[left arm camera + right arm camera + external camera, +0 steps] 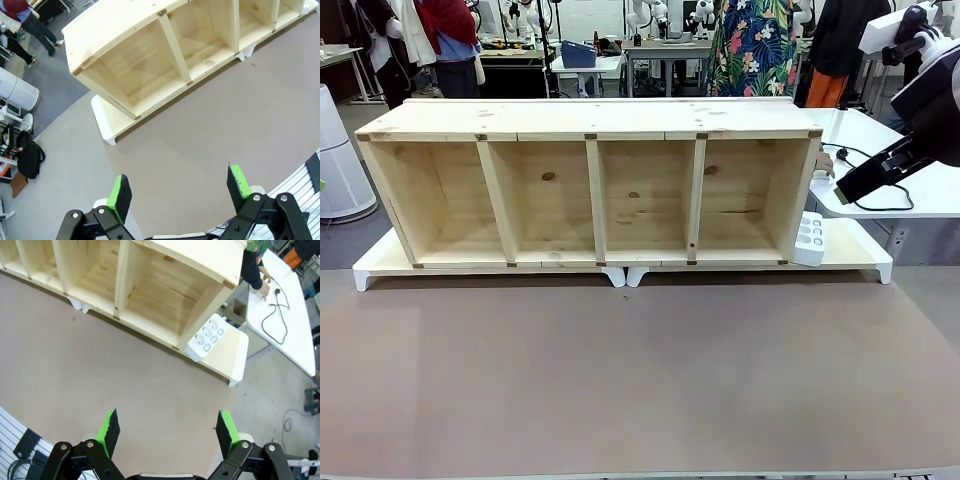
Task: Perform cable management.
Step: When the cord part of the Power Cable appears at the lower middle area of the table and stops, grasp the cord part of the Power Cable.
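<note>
Where the cable [263,320] lies: on the white tabletop [300,347] past the shelf's [590,120] right end, looping from its left edge, where a person's hand [263,281] is at one end of it, toward its near edge.
Right gripper [168,416]: jaws wide apart, empty, above the brown tabletop [640,380], short of the power block [207,335].
Left gripper [177,171]: jaws apart, empty, above the brown tabletop near the shelf's left end.
Bearing: from your right gripper the cable is ahead and to the right, beyond the power block and well apart.
Nearer arm: right, by my judgement; send that one.
</note>
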Robot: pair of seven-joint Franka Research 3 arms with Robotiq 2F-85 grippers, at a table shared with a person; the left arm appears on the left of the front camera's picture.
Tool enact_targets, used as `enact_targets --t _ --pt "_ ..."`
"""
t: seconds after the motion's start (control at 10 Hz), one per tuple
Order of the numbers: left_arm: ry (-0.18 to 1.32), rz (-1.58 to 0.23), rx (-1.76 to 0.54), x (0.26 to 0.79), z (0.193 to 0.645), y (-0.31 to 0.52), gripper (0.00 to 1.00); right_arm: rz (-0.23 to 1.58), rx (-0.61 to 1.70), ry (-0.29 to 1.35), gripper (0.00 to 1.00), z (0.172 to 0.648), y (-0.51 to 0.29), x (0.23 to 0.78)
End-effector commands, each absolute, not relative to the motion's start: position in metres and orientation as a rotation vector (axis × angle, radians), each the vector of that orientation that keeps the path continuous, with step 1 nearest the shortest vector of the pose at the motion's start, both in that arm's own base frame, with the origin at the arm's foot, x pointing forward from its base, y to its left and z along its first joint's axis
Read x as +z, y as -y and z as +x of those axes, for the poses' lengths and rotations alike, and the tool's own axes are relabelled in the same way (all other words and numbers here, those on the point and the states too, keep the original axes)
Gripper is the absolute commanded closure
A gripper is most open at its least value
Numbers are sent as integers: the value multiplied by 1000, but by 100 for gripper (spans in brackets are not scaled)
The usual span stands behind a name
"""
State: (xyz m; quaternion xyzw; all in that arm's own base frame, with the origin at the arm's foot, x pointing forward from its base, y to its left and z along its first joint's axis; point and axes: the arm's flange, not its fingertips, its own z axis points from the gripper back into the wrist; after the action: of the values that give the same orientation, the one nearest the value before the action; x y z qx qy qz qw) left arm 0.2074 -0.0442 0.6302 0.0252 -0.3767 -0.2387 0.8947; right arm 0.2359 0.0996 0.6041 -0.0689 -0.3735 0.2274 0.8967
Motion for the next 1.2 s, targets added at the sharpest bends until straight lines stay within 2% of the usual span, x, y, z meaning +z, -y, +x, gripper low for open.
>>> enact_targets --t 0.0,1.1 --pt "785 51 -488 631 206 44 0 -144 471 773 0 236 -100 604" --pt "785 51 -488 631 206 44 0 -144 471 773 0 236 -100 604"
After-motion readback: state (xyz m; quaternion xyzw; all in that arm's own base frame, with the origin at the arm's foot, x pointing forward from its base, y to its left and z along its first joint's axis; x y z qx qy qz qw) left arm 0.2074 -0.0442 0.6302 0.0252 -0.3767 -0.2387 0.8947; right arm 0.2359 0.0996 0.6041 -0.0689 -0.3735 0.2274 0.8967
